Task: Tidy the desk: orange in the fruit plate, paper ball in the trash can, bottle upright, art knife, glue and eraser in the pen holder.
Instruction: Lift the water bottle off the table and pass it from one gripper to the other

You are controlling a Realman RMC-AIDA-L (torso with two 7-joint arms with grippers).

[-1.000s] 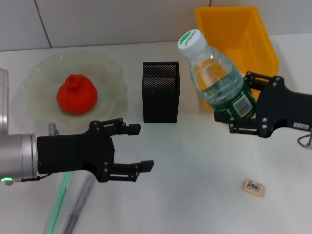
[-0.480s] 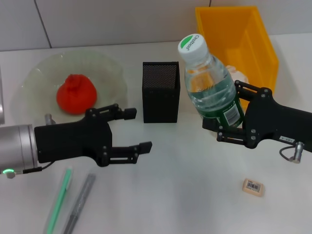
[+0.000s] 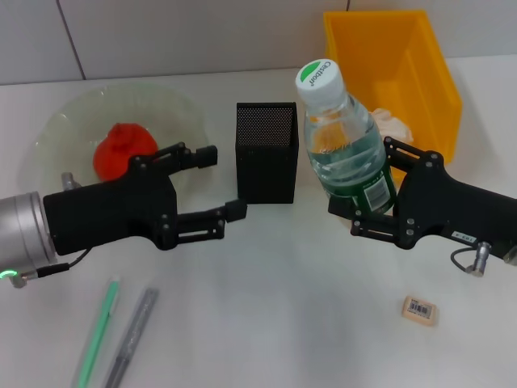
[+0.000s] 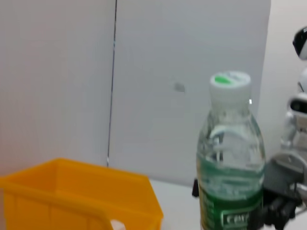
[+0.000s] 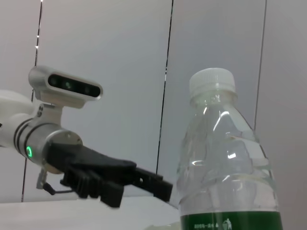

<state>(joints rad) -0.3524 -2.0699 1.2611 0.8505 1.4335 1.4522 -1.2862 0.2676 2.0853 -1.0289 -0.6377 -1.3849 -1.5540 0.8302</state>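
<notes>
Nearest: green pen-like stick (image 3: pixel 97 330) and grey art knife (image 3: pixel 132 336) lie side by side on the worktop (image 3: pixel 283 315), near-left. One is probably the glue, can't tell which. Eraser (image 3: pixel 420 309) lies near-right, well apart from both. All three not yet in the holder.

Mid: left gripper (image 3: pixel 218 184), fingers spread wide, holding nothing, hovers between the fruit plate and the pen holder (image 3: pixel 266 152). Right gripper (image 3: pixel 373 212), fingers clamped on the lower body of the bottle (image 3: pixel 346 145), near its green label. Bottle is almost upright, cap up, slight tilt; base hidden behind the fingers, so can't tell if it touches the worktop. Judged: bottle step nearly done, needs setting down and release.

Far: orange (image 3: pixel 121 153) sits in the fruit plate (image 3: pixel 182 109) — done. Yellow bin (image 3: pixel 420 56), judged the trash can, behind the bottle; crumpled paper ball (image 3: pixel 396 127) shows inside — done.

Left: knife, glue, eraser into holder.
</notes>
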